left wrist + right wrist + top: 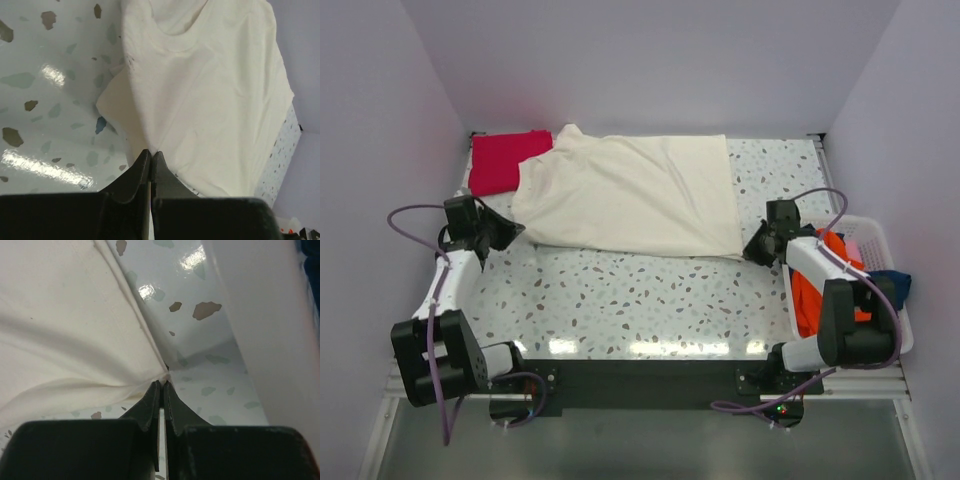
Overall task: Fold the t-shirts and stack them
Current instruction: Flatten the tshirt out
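A large cream t-shirt lies spread across the far middle of the table, its neck end to the left. My left gripper is shut on the shirt's near left edge, close to the collar. My right gripper is shut on the shirt's near right corner, and the cloth pulls into taut creases toward both pinches. A folded red t-shirt lies at the far left, partly under the cream one. Orange and blue t-shirts sit bunched in a basket on the right.
A white plastic basket stands at the table's right edge, beside my right arm; its wall fills the right of the right wrist view. Pale walls close in the table on three sides. Speckled tabletop shows in front of the cream shirt.
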